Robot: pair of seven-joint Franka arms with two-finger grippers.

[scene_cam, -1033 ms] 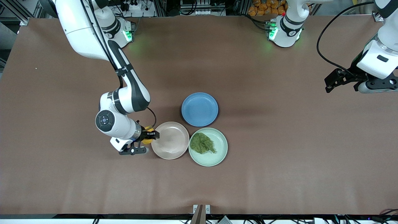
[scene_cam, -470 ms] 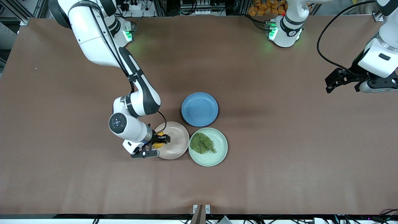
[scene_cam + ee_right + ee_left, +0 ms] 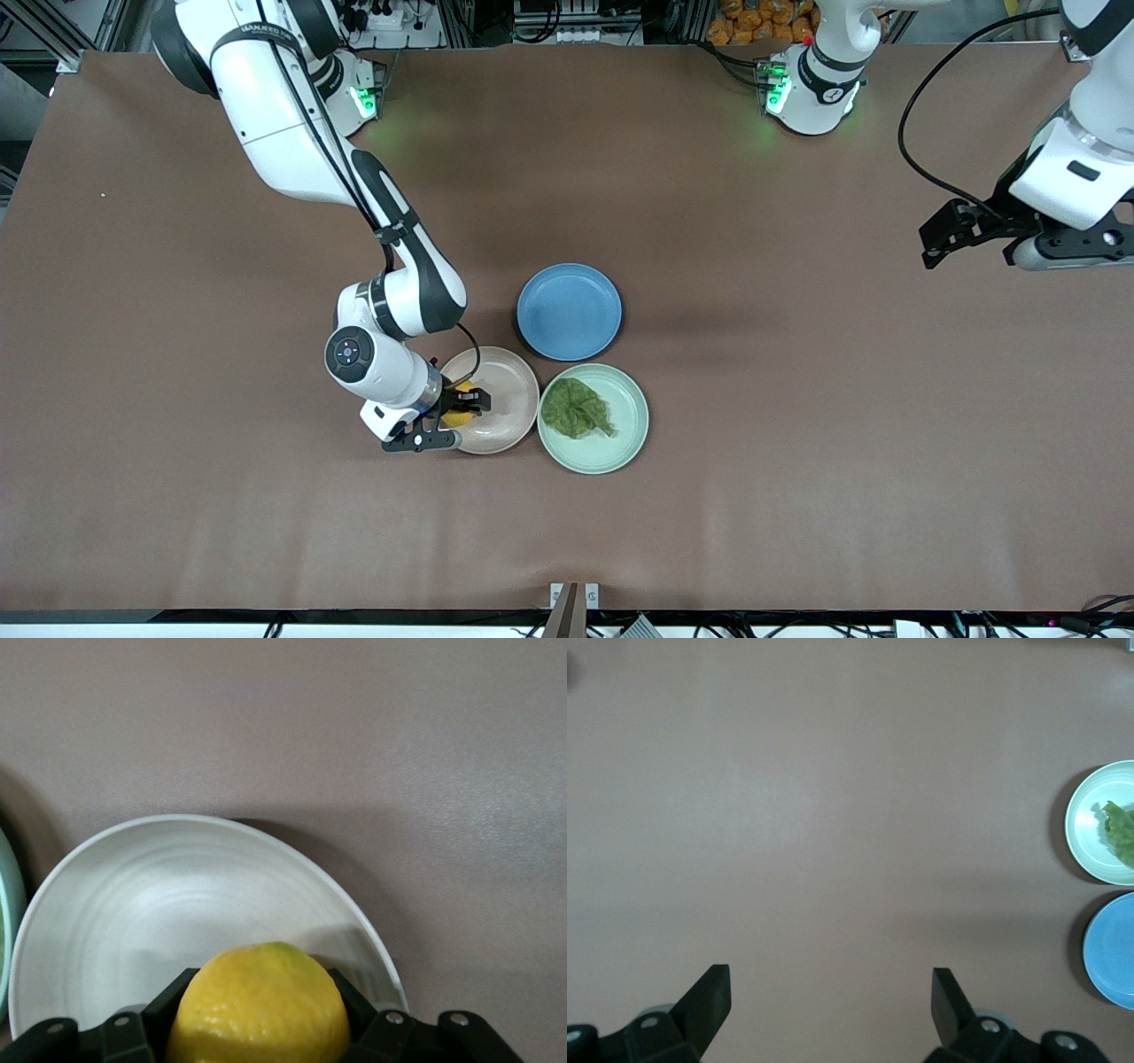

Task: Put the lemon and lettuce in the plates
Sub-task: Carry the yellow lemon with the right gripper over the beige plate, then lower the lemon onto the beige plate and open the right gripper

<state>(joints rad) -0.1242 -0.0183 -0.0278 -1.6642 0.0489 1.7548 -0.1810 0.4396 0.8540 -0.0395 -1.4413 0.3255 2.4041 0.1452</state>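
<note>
Lemon held over the beige plate, release pending.

You have the table (image 3: 797,461) carrying the green plate (image 3: 631,434) with the lettuce (image 3: 576,408) settled in it, beside the beige plate (image 3: 509,390). Your right gripper (image 3: 462,409) clamps the lemon (image 3: 259,1003) above the beige plate's rim, presumably to drop it; its wrist view and the front view show the grip. Your left gripper (image 3: 831,992) waits wide and empty, over the table's left-arm edge.

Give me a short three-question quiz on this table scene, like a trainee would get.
1. What does the right gripper hold?
2. True or false: the lettuce lies in the blue plate.
3. Over which plate is the lemon: A blue, B beige-pink, C mint green?

Key:
1. The lemon.
2. False: it lies in the mint green plate.
3. B, the beige-pink plate. The left gripper waits open over bare table.
</note>
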